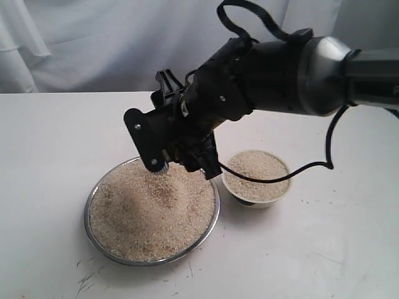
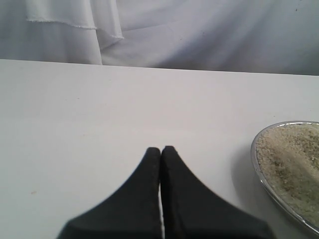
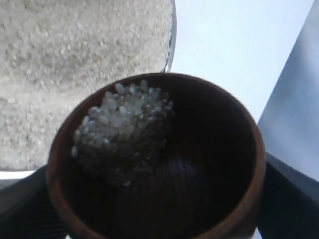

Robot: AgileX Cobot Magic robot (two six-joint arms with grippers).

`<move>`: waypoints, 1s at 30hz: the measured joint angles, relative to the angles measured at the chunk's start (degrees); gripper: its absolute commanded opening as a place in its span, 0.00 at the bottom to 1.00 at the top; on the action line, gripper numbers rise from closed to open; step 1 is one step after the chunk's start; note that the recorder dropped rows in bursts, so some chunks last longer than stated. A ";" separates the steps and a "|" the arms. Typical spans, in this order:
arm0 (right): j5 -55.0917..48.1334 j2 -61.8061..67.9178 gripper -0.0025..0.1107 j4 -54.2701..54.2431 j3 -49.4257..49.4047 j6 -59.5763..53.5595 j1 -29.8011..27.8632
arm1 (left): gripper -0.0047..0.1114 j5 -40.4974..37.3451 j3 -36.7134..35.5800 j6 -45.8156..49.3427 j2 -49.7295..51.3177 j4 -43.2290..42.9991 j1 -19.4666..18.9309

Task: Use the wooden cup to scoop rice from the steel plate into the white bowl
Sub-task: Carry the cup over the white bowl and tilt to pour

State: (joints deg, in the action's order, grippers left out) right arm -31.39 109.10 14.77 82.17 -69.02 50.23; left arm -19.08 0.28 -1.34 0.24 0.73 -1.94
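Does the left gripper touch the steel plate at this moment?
Apart. The left wrist view shows bare table between the shut left gripper and the rim of the steel plate.

Looking for print: none legible. No lettering, number or logo made out on plate (image 1: 87,218), bowl (image 1: 255,202), cup (image 3: 249,164) or black arm (image 1: 280,68).
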 measured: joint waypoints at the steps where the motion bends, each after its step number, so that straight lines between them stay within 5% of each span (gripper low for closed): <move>1: -0.13 -0.88 0.02 1.99 -0.71 1.30 -0.26 | 0.04 0.00 0.00 0.00 0.00 0.00 0.00; 17: -0.83 -8.71 0.02 16.29 -12.32 10.92 -7.97 | 0.04 0.00 0.00 0.00 0.00 0.00 0.00; 30: 0.83 -8.71 0.02 36.27 -17.72 19.45 -8.46 | 0.04 0.00 0.00 0.00 0.00 0.00 0.00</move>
State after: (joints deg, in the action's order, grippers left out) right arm -30.56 100.39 51.04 64.45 -49.56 41.77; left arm -19.08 0.28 -1.34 0.24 0.73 -1.94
